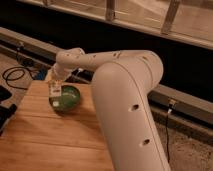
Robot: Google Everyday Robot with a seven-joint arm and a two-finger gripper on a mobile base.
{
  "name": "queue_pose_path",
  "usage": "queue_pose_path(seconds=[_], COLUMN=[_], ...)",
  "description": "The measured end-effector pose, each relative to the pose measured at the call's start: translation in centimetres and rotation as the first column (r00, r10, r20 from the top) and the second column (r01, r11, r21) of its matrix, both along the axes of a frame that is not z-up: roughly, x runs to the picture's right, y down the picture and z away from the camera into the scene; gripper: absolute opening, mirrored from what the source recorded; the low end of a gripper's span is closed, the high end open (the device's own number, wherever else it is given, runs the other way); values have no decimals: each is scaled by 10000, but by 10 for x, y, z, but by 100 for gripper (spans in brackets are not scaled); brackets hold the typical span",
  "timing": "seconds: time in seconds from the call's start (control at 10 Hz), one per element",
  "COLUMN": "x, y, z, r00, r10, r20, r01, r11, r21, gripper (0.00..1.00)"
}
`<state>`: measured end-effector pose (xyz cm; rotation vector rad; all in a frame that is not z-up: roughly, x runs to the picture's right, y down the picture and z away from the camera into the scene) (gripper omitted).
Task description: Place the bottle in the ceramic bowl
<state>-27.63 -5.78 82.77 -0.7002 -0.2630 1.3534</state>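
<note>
Camera view: the gripper [56, 86] hangs over the left rim of the ceramic bowl [65, 98], opening around the bottle [55, 90], whose long axis stands roughly upright. The bowl's green hollow lies just to the right and below, so the drop looks close.

wooden table [45, 135], black cable [12, 75] on floor

wooden table [45, 135], speckled floor [192, 150], dark window [100, 30], gripper [54, 86] left
</note>
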Motion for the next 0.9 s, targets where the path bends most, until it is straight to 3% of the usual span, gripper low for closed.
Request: queue_pose_path(seconds=[0.4, 0.9], x=[52, 47], y=[3, 4], z=[10, 8], r00=[9925, 9933], r10=[872, 839], r20=[-856, -794], r01=[-884, -851], r11=[9960, 9963], r21=[-101, -125], gripper=[80, 80])
